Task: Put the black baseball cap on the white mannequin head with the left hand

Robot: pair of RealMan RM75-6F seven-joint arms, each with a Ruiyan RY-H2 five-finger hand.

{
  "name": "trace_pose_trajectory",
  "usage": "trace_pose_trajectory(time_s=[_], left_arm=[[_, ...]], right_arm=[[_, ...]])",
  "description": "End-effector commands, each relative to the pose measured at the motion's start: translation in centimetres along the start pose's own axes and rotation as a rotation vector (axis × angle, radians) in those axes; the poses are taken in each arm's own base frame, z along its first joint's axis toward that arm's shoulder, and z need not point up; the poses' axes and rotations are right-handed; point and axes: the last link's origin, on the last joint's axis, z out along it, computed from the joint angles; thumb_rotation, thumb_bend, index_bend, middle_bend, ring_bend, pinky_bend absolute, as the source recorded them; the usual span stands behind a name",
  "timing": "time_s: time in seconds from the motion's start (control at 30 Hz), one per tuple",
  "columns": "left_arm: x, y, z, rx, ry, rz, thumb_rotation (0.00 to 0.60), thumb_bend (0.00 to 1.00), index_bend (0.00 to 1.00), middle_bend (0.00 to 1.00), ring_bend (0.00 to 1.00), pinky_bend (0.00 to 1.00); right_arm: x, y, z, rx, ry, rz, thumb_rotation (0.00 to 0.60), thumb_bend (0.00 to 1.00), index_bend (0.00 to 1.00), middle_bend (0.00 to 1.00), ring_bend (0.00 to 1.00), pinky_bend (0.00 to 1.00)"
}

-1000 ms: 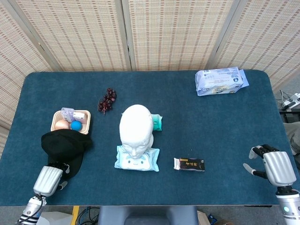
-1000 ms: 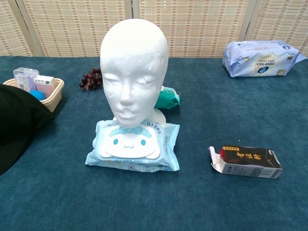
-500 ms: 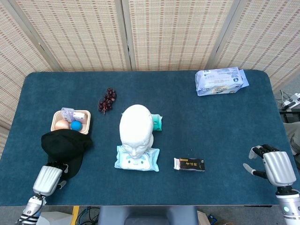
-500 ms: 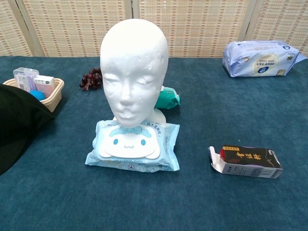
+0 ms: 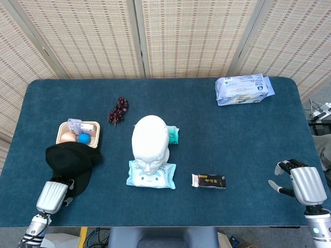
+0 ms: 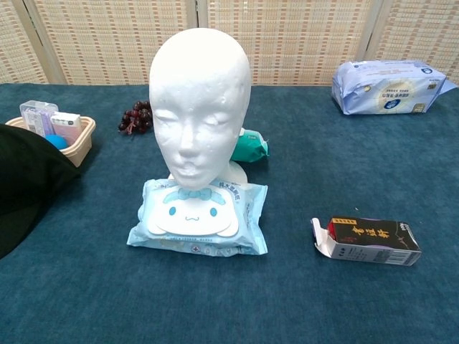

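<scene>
The black baseball cap (image 5: 72, 160) lies at the table's front left, partly over the front of a small basket; the chest view shows only its edge (image 6: 29, 186) at the left border. My left hand (image 5: 51, 196) sits at the table's front edge with its fingers on the cap's brim, gripping it. The white mannequin head (image 5: 150, 142) stands upright mid-table behind a pale blue wipes pack (image 5: 151, 175), to the right of the cap, and faces me in the chest view (image 6: 199, 100). My right hand (image 5: 302, 185) hovers at the front right, holding nothing, fingers apart.
A tan basket (image 5: 94, 135) with small items sits behind the cap. Dark grapes (image 5: 118, 110) lie behind the head and a green packet (image 5: 174, 135) beside it. A small black box (image 5: 209, 181) lies front right of the head. A large wipes pack (image 5: 243, 89) is far right.
The cap's edge has slid slightly to the left in the chest view, along with the left hand. The right hand has not moved.
</scene>
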Motion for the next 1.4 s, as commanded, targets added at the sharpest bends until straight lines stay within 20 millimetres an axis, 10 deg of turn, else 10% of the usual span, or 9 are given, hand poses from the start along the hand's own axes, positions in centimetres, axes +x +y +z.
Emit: trace_pose_trajectory(time_s=[0.03,0.53,1.4], left_arm=[[-0.1,-0.1,0.2,0.015,0.017,-0.002,0.600,0.06,0.56,0.60,0.42,0.48],[1.7,-0.9,0.7,0.075,0.239,-0.056,0.600,0.06,0.43,0.44,0.34,0.48],[2.0,-0.9,2.0,0.157,0.341,-0.215,0.600,0.18,0.50,0.39,0.35,0.52]], right_arm=[[0.0,0.0,0.0,0.000,0.000,0.000,0.600,0.16,0.60,0.60,0.46,0.59],[0.0,0.0,0.0,0.002,0.002,0.001,0.600,0.15,0.60,0.60,0.46,0.59],[-0.1,-0.2,-0.1,0.004,-0.002,-0.007,0.600,0.16,0.60,0.60,0.46,0.59]])
